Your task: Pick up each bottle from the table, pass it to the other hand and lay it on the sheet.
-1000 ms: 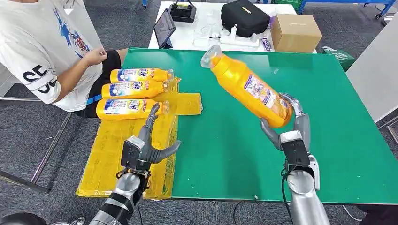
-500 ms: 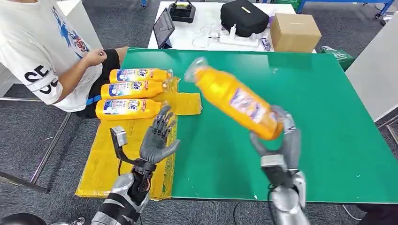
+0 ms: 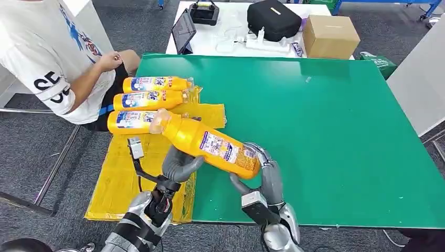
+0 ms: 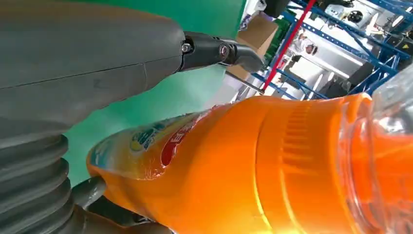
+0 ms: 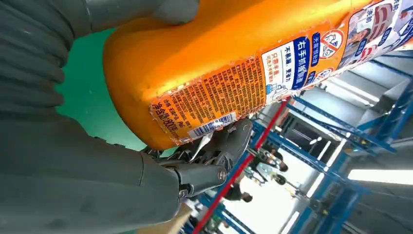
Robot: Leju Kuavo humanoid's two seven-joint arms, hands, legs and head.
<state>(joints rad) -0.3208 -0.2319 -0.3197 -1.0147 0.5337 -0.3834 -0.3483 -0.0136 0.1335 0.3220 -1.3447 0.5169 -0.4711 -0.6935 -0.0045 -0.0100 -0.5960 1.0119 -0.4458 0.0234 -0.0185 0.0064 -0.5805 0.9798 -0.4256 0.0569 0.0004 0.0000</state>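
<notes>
- The right hand (image 3: 261,176) grips the base end of an orange bottle (image 3: 207,144), fingers wrapped around its bottom, above the near edge of the green table (image 3: 336,126).
- The right wrist view shows the same hold close up: the bottle's (image 5: 229,63) labelled base sits against the palm with dark fingers (image 5: 214,146) curled under it.
- The bottle is tilted, its clear-capped neck pointing toward the table's left edge and rising over the yellow sheet (image 3: 120,173).
- The left hand (image 3: 178,164) sits under the bottle's neck half, palm up. Its thumb lies along the bottle's underside; whether the fingers have closed on it I cannot tell, as the bottle hides them.
- In the left wrist view the bottle (image 4: 253,165) lies just beside that hand, a finger (image 4: 214,51) stretched out past it.
- Three more orange bottles (image 3: 149,101) lie side by side on the sheet's far end, necks toward the table's middle.
- The sheet lies along the table's left edge.
- A seated person (image 3: 52,52) is beside the far left corner.
</notes>
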